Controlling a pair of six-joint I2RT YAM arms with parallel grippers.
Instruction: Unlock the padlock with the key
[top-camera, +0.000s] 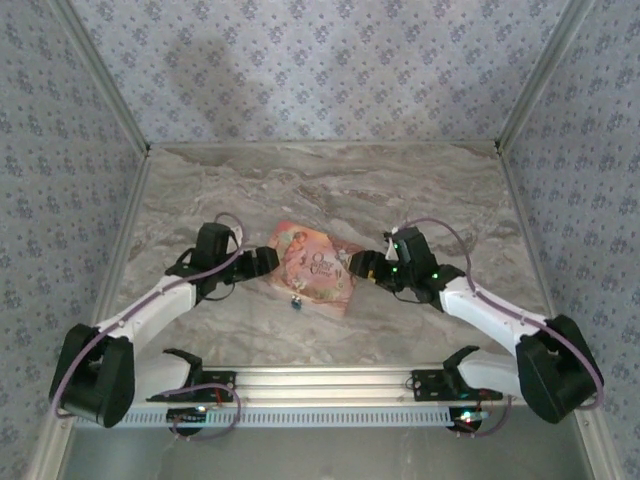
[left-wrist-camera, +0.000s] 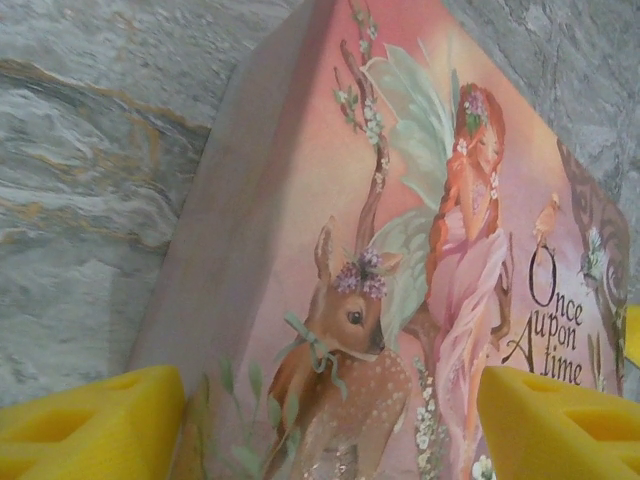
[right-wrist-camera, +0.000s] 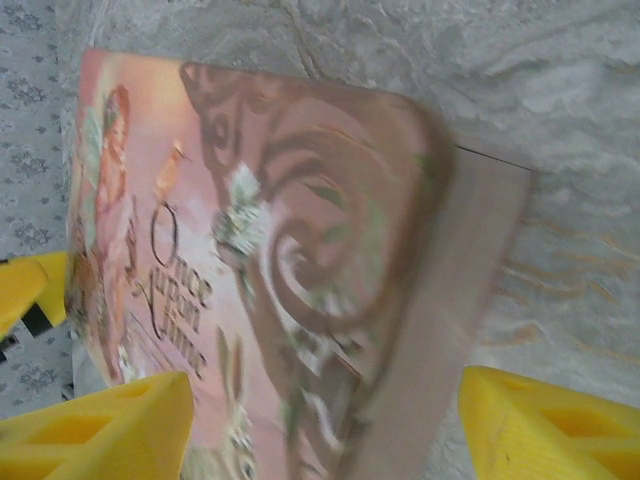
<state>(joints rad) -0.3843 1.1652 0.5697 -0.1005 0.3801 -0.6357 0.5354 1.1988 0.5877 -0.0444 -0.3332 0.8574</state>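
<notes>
Marble-patterned table (top-camera: 320, 180), with patterned walls on three sides. A pink picture box (top-camera: 312, 268) lay flat near the table's middle, turned slightly askew. Lid print: a winged, red-haired fairy in pink, a spotted fawn with flowers on its head, and dark scrollwork. The lettering read "Once upon a time".

Left arm (top-camera: 150, 305) reached in from the near left, right arm (top-camera: 490, 310) from the near right. Left gripper (top-camera: 268, 262) sat at the box's left edge, its yellow fingers (left-wrist-camera: 95, 425) spread wide with a box corner between them. Right gripper (top-camera: 358, 268) sat at the box's right edge, its yellow fingers (right-wrist-camera: 105, 430) likewise wide apart astride a corner. Could not tell whether any finger touched the box.

Padlock (top-camera: 296, 301), a tiny blue-silver speck, was on the box's near side. Key too small to make out.
</notes>
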